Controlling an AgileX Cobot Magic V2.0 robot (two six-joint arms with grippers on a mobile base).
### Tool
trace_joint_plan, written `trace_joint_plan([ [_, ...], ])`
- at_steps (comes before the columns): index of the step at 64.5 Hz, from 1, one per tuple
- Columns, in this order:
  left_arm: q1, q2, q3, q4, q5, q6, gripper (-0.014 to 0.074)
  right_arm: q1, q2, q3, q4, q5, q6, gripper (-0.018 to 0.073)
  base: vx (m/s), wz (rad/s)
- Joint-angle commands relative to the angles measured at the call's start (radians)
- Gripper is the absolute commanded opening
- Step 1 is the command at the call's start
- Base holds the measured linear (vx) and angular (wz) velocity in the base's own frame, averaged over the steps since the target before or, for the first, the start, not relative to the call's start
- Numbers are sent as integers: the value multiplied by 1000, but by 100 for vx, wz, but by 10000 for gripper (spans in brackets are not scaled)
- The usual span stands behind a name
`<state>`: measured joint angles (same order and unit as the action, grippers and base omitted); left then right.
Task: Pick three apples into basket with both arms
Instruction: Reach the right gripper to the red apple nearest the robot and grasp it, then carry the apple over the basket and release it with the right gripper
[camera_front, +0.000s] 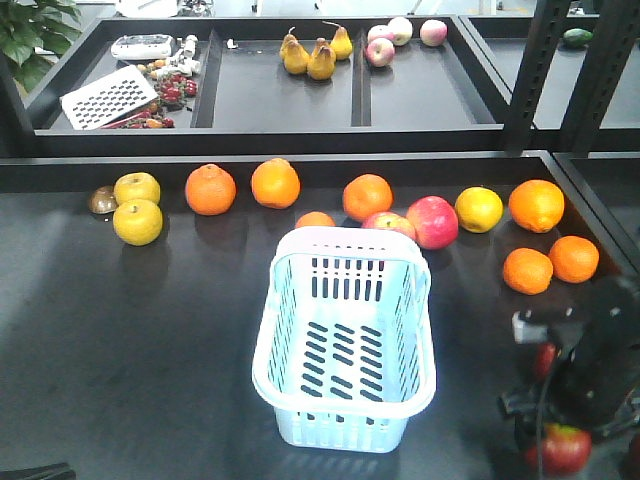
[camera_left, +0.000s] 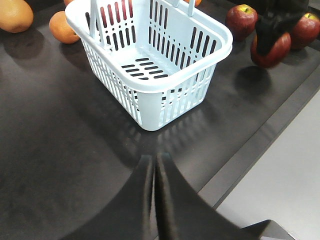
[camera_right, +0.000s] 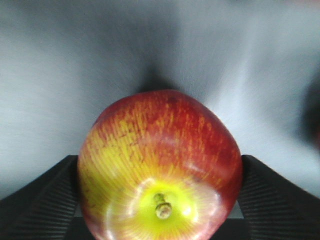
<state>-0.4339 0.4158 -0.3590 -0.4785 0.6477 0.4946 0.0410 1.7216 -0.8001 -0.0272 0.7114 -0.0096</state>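
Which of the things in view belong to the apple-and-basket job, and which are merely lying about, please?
Job: basket, three dark red apples, one in the right hand.
Lying about: oranges, yellow apples, pears, pink apples.

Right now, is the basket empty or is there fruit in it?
Empty: the basket shows a bare slotted floor in the front and left wrist views. One apple sits outside it, in the right hand.

We've got oranges (camera_front: 211, 189) strung across from 10 to 3 o'clock, two yellow apples (camera_front: 137, 221) around 9 beside a brown fruit (camera_front: 102, 200), pears (camera_front: 308, 58) at 12 in the back tray (camera_front: 280, 105), and a white grater (camera_front: 108, 97) up at 10.
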Motion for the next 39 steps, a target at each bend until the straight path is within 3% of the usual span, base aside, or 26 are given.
trace_joint_plan([
  [1,-2,7,-27,-31,-54,-3,-8,-1,-159,-24,-1,24,-26,-14,0,0],
  [12,-2,7,-27,-31,-54,-3,-8,-1,-370,-24,82,101,-140,-8,0,0],
  [21,-2,7,-27,-31,-54,-3,-8,14,-533,-23,316,144,-305,-8,0,0],
  [31,-2,7,-27,-31,-55,-3,-8,115,-600,-23,602,106,-485,-7,0,0],
  [39,-2,7,-27,-31,-55,-3,-8,206,-565,-23,698,-17,-517,-3,0,0],
])
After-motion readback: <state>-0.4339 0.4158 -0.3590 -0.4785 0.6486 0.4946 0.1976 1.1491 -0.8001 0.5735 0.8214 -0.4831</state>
